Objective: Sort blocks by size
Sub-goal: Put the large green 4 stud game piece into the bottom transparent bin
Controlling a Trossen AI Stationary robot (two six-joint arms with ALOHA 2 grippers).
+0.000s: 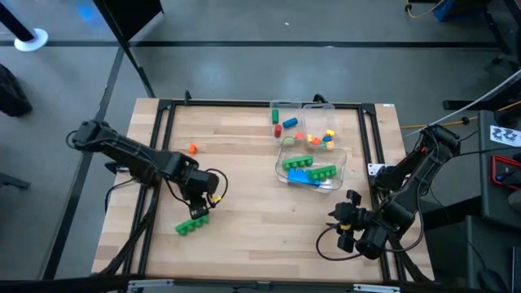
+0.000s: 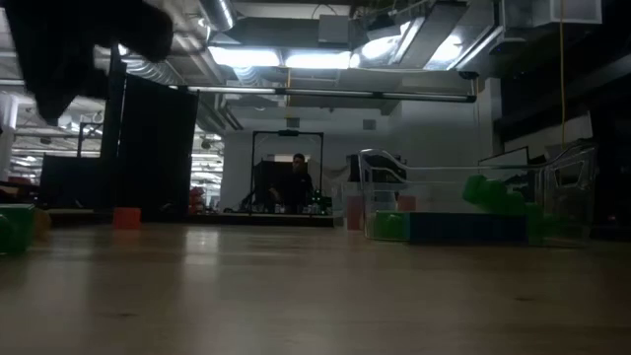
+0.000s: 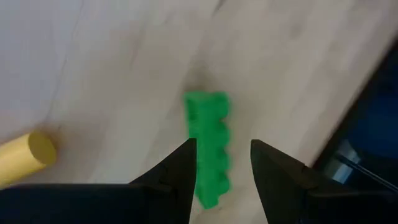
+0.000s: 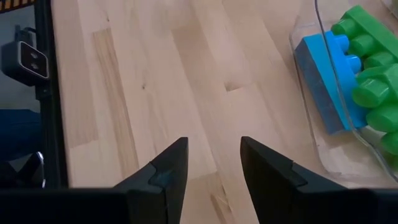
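A long green studded bar (image 1: pixel 192 225) lies flat on the wooden table at the near left; it also shows in the left wrist view (image 3: pixel 207 124). My left gripper (image 1: pixel 198 213) is open well above it; I see no touch. A yellow cylinder (image 3: pixel 25 155) lies beside it. My right gripper (image 1: pixel 342 218) is open and empty at the near right, over bare wood (image 4: pixel 213 142). A clear tray (image 1: pixel 342 163) holds green bars and a blue brick (image 4: pixel 323 81).
Several small loose blocks, green (image 1: pixel 276 114), red (image 1: pixel 278 130), orange (image 1: pixel 291 122) and yellow, lie at the far middle beside the tray. One orange block (image 1: pixel 192 148) lies alone at the far left. A black frame (image 1: pixel 163 122) runs round the table. A person shows far behind (image 2: pixel 296 182).
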